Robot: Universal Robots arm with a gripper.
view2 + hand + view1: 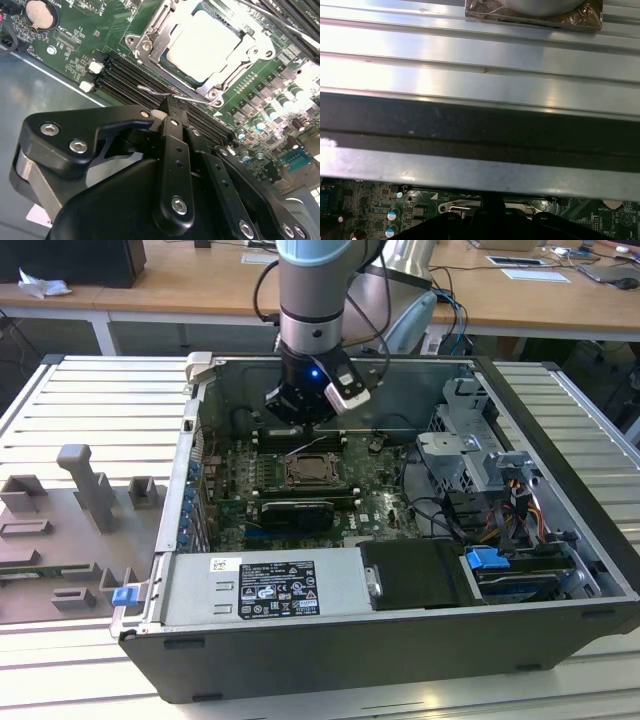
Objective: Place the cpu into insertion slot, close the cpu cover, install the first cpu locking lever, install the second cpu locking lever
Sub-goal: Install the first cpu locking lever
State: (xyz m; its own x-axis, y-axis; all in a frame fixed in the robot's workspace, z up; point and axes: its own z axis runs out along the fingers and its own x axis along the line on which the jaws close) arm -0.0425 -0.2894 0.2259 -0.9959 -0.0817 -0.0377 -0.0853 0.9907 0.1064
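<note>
The cpu (207,42) lies silvery face up in the insertion slot (311,472) on the green motherboard. The cpu cover (158,39) is down flat around it, framing the chip. A thin wire locking lever (172,94) with a curled end runs along the socket's near edge. My gripper (167,109) looks shut and empty, its tip right beside that lever, over the memory slots. In the exterior view my gripper (308,422) hangs inside the case just behind the socket. Its dark tip (492,207) also shows in the first wrist view, above the socket frame.
Black memory slots (125,72) flank the socket. A long black card (292,511) lies in front of it, then the power supply (265,590). A drive cage and cables (470,455) fill the exterior view's right. The case wall (470,130) stands close by. Grey fixtures (85,490) sit outside.
</note>
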